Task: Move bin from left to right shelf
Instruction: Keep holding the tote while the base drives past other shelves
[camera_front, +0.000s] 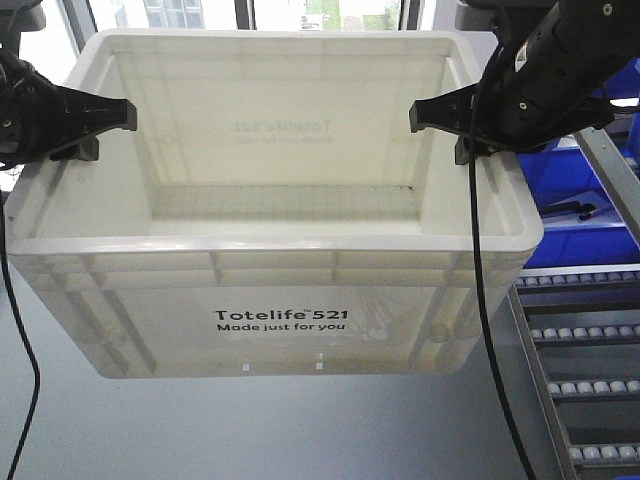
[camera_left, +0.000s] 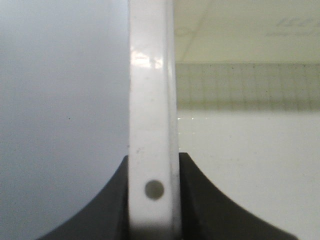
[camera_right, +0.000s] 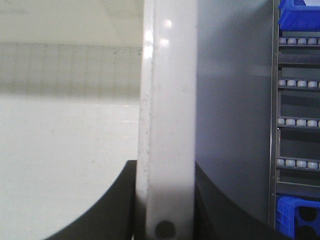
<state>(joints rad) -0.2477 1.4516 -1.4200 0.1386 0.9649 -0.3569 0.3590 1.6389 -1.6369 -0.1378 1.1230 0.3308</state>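
Note:
The bin (camera_front: 280, 320), a large white tote with black "Totelife 521" print, hangs in the air in the front view, held by both side rims. My left gripper (camera_front: 100, 130) is shut on the left rim (camera_left: 152, 125), its dark fingers (camera_left: 112, 200) pressed to both sides of the rim. My right gripper (camera_front: 445, 125) is shut on the right rim (camera_right: 167, 125), with fingers (camera_right: 112, 205) clamped either side. The bin is empty inside.
A roller-track shelf (camera_front: 585, 340) stands at the right, also in the right wrist view as the shelf (camera_right: 297, 120). Blue bins (camera_front: 580, 200) sit on its upper level. Grey floor (camera_front: 250, 430) lies below the bin. Windows are behind.

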